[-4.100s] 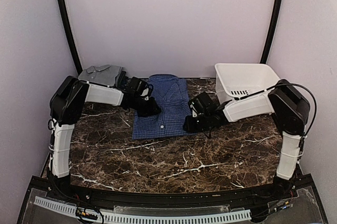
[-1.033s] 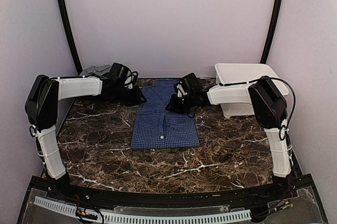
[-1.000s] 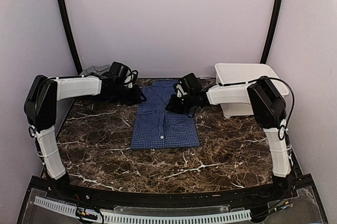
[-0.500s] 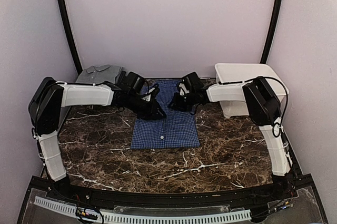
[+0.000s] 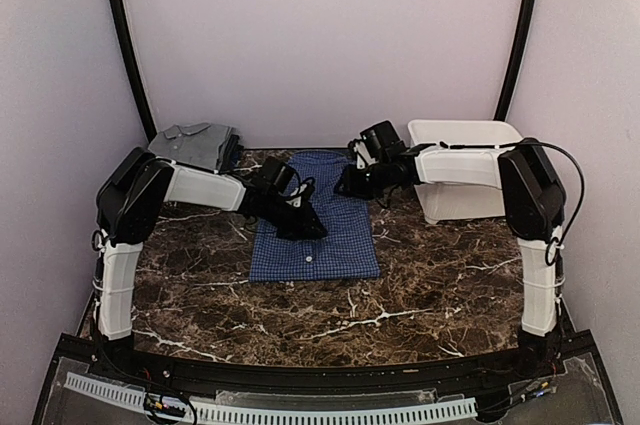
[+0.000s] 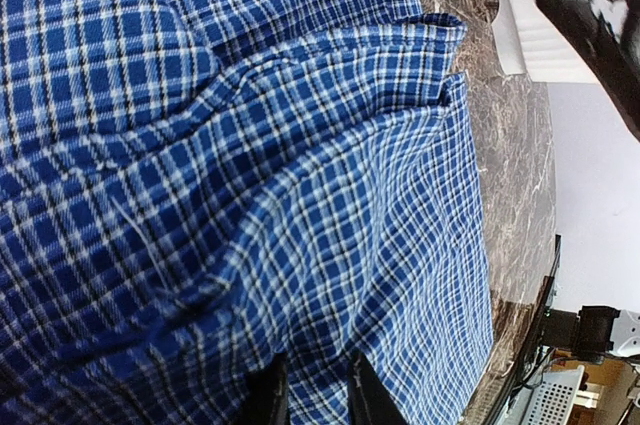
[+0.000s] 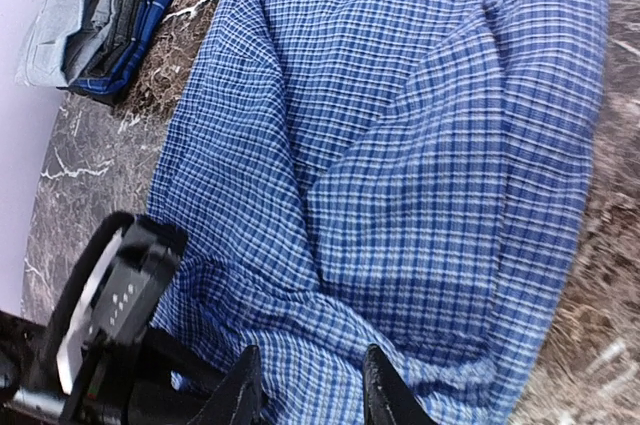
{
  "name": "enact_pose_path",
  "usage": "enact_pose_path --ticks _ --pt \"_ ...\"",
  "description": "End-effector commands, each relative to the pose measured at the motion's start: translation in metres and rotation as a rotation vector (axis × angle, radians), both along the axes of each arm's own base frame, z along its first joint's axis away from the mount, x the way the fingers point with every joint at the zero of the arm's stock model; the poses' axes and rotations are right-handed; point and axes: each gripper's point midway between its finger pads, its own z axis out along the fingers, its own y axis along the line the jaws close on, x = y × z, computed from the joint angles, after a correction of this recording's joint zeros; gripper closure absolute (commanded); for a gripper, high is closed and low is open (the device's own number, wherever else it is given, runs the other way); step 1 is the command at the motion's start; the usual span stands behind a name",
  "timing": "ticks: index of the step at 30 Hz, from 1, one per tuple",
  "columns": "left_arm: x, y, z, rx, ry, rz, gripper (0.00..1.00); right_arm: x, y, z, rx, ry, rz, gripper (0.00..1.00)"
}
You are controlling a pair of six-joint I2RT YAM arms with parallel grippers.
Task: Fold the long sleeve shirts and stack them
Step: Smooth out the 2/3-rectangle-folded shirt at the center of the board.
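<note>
The blue checked long sleeve shirt [image 5: 318,245] lies flat mid-table, rumpled into ridges near its middle [image 6: 300,145] [image 7: 420,145]. My left gripper [image 5: 308,230] [image 6: 315,373] rests low on the shirt's centre, its narrow jaws pinching a fold of the blue cloth. Above the shirt's upper right edge hovers my right gripper [image 5: 346,185] [image 7: 311,360], jaws apart and holding nothing. The grey long sleeve shirt [image 5: 190,142] lies folded at the back left, on top of a small pile [image 7: 85,20].
A white plastic tub [image 5: 468,170] stands at the back right, close behind the right forearm. The left arm's black wrist [image 7: 105,315] shows low in the right wrist view. Dark marble table [image 5: 330,310] stretches in front of the shirt.
My left gripper slid from the shirt's upper left edge to its middle and narrowed on the cloth. The right gripper's jaws widened, and it drew back toward the tub.
</note>
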Motion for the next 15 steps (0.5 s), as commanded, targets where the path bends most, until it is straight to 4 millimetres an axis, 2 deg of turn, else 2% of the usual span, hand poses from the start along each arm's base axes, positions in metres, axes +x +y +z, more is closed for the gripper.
enact_pose_path --ticks 1,4,8,15 --pt "0.006 0.001 -0.001 0.01 -0.013 0.017 0.81 -0.009 -0.017 -0.004 -0.083 -0.037 -0.004 0.69" --pt "0.004 0.002 -0.004 0.015 -0.005 0.016 0.81 -0.007 -0.032 -0.015 -0.182 -0.037 -0.035 0.65" --pt "0.002 0.004 -0.006 0.02 0.003 0.015 0.81 0.002 -0.05 -0.019 -0.28 -0.085 -0.072 0.6" --pt "0.003 0.003 -0.005 0.023 -0.005 0.014 0.81 0.006 -0.046 -0.03 -0.295 -0.087 -0.033 0.6"
